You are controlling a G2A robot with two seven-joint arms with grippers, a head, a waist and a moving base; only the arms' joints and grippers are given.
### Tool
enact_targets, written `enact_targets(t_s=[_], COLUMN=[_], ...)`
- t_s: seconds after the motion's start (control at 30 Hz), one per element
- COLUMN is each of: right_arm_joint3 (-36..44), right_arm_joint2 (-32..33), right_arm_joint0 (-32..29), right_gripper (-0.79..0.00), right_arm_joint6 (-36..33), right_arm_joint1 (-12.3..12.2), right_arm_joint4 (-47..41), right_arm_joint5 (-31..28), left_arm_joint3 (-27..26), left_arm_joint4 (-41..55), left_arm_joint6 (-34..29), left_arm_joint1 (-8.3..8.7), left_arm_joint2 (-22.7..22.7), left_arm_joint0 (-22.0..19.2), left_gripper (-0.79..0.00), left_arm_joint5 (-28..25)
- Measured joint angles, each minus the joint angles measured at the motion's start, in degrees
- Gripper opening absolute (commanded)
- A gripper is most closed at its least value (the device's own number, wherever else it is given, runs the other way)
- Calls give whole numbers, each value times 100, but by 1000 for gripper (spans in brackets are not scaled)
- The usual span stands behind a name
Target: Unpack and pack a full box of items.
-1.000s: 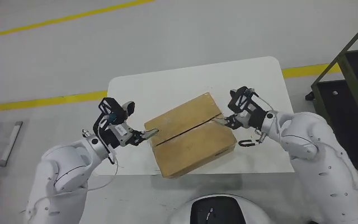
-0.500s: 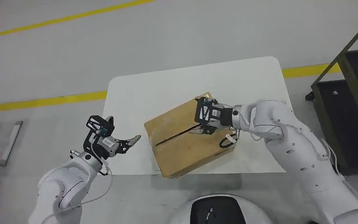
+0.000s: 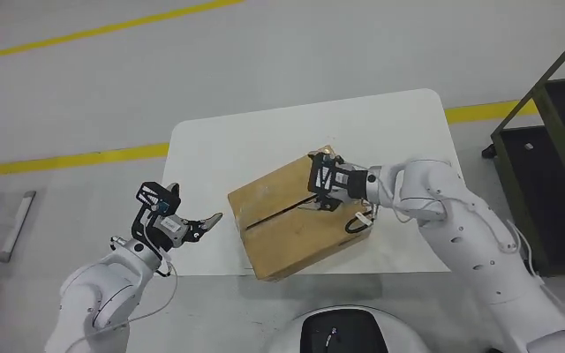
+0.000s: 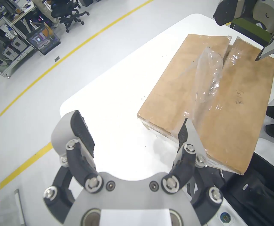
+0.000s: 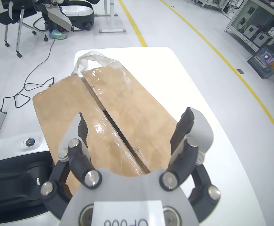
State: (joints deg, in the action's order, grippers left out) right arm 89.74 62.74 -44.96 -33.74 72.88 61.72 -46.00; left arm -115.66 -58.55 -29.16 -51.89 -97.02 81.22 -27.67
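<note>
floor [image 3: 265, 62] pale grey, yellow lines [image 3: 88, 159] | black office chairs [image 4: 64, 12] | metal rack [image 3: 530, 168]

The box [image 3: 282, 240] is plain brown (a small scribble [image 4: 239, 102] on it seems black), its tape [image 4: 208, 85] clear, the table [image 3: 265, 146] white.

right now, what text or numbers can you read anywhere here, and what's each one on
Nothing reads clearly enough to quote.
Handwritten scribble on the cardboard box top: too faint.
White label behind the right hand: upside down, cut off by the frame.
Two small stamps on the box flaps: too small.
</note>
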Motion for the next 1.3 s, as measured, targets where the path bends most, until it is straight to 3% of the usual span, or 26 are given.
enact_targets(t_s=[0.07, 0.1, 0.13, 0.23, 0.37, 0.47, 0.57, 0.6, 0.93, 1.3], right_arm_joint3=[-312, -544, -726, -1314, -2011, -2446, -2766, -2872, -3073, -1371], right_arm_joint2=[-97, -189, -268, -594, -1047, -1349, -1607, -1702, -2027, -1836], right_arm_joint0=[191, 325, 432, 791, 1195, 1462, 1660, 1730, 2006, 1190], right_gripper=[0, -246, -406, -514, -456, -505, -631, -776, -785, -785], right_arm_joint6=[255, 461, 618, 1050, 1462, 1691, 1891, 1944, 2223, 1203], right_arm_joint1=[31, 61, 87, 186, 341, 461, 573, 616, 776, 455], right_arm_joint4=[-49, -55, -78, 88, 106, 91, 128, 155, 779, 2916], right_arm_joint5=[-94, -143, -166, -208, -372, -453, -511, -516, -88, 995], left_arm_joint3=[0, 0, 0, 0, 0, 0, 0, 0, 0, 17], left_arm_joint4=[0, 0, 0, 0, 0, 0, 0, 0, 0, -36], left_arm_joint6=[0, 0, 0, 0, 0, 0, 0, 0, 0, 113], left_arm_joint1=[0, 0, 0, 0, 0, 0, 0, 0, 0, -17], left_arm_joint2=[0, 0, 0, 0, 0, 0, 0, 0, 0, 112], left_arm_joint0=[0, 0, 0, 0, 0, 0, 0, 0, 0, 44], left_gripper=[0, 0, 0, 0, 0, 0, 0, 0, 0, 0], left_arm_joint5=[0, 0, 0, 0, 0, 0, 0, 0, 0, 57])
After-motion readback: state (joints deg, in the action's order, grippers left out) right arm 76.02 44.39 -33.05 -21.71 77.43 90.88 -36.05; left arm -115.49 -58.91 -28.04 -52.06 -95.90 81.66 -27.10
